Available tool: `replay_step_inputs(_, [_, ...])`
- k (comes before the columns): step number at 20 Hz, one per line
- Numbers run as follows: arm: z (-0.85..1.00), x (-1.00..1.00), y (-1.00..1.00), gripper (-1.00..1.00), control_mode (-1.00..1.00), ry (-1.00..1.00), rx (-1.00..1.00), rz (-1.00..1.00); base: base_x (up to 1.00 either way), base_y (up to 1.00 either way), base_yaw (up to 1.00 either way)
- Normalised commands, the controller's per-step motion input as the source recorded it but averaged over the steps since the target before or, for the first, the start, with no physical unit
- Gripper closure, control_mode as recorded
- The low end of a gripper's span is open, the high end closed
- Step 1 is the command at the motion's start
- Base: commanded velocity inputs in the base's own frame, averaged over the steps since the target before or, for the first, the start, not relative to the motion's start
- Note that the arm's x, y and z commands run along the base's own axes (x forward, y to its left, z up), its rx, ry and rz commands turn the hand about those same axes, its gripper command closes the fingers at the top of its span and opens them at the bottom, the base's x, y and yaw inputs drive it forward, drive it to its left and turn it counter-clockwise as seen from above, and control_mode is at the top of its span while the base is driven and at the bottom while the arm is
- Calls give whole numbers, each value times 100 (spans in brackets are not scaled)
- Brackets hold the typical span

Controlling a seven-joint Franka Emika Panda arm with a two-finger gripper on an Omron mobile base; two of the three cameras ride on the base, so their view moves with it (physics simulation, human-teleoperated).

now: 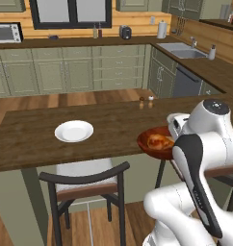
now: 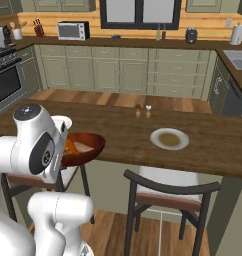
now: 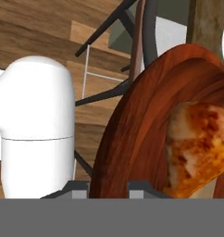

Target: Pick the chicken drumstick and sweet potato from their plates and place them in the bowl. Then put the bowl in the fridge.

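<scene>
Left base view, far left to right: a toaster oven (image 1: 6, 32) sits on the back counter left of the dark window (image 1: 70, 12). On the wooden island counter (image 1: 36, 139) lies a white plate (image 1: 74, 130), bare, well left of centre. A dark-framed chair (image 1: 87, 185) with a pale seat is tucked under the counter edge just below that plate. Two small shakers (image 1: 146, 99) stand at the far edge of the island. Right of them, the reddish-brown bowl (image 1: 154, 142) is lifted at the near edge of the counter, tilted, partly hidden behind the white arm. The chicken drumstick (image 1: 159, 141) lies inside it, orange-brown. Sink (image 1: 182, 50) on the right counter, beyond.

Right base view: stove (image 2: 5, 80) at far left; the bowl shows just right of the arm's upper joint, over the counter's near edge, with a pale piece of food in it beside the orange; what it is I cannot tell. Further right a second plate (image 2: 169, 138), its middle brownish.

Hand view: the gripper (image 3: 109, 189) is clamped on the bowl's rim, finger tips (image 3: 140, 189) either side of the wall, rim running up and away. Drumstick rests in the bowl at right.
</scene>
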Motion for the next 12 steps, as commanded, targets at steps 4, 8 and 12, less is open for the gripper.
replay_step_inputs(4, [0, 0, 0, 100, -100, 0, 0, 0, 0, 0, 0])
replay_step_inputs(8, [0, -9, 0, 100, 100, 0, 0, 0, -45, 16, 5])
replay_step_inputs(12, [0, 0, 0, 100, 100, 0, 0, 0, -91, 74, 6])
